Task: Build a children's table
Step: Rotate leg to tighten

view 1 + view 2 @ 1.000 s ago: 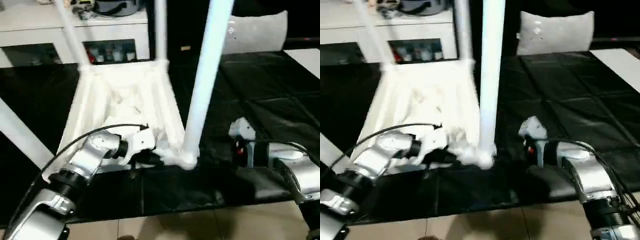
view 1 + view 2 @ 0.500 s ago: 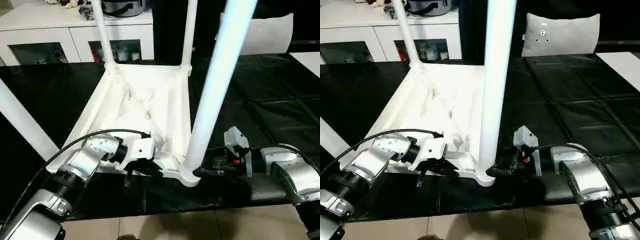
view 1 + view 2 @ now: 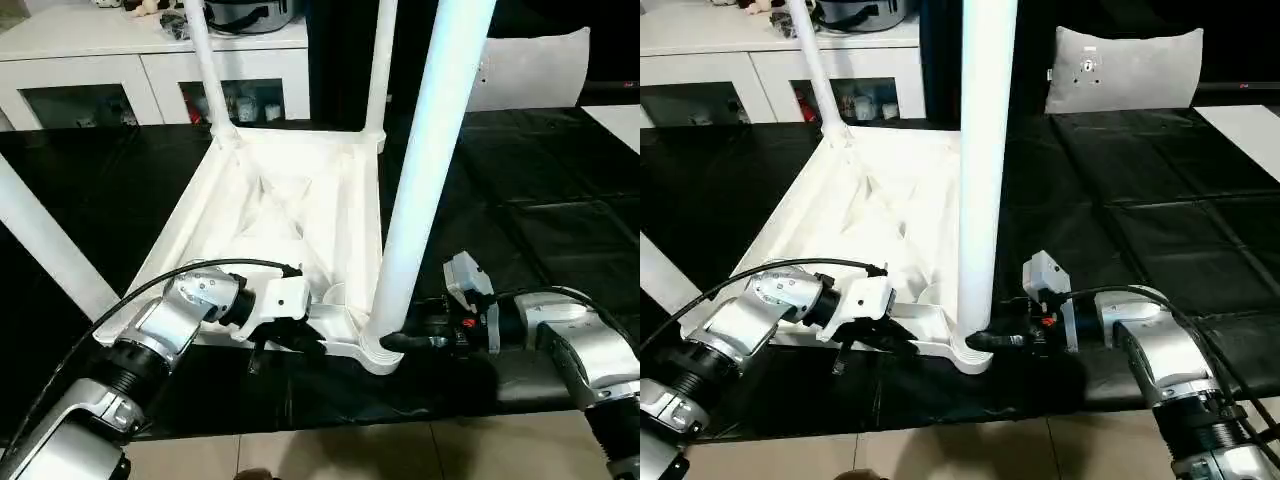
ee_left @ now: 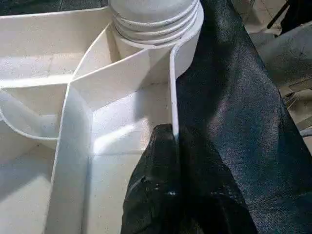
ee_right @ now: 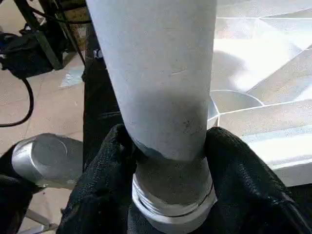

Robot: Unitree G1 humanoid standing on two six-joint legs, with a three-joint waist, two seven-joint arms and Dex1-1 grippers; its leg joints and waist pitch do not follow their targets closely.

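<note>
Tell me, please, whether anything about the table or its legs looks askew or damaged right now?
Nothing stands out. The upside-down table top lies flat, and the near leg stands seated in its corner socket.

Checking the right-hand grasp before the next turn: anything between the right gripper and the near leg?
Nothing visible. The right gripper has a black finger on each side of the near leg just above its threaded base, which sits in the tabletop's corner socket.

The upturned table top (image 3: 865, 215) lies at centre left on a black mat (image 3: 1160, 220). A tall white leg (image 3: 982, 150) rises from its near corner; the right gripper (image 3: 985, 341) clasps its base, the left gripper (image 3: 902, 343) pinches the near rim
</note>
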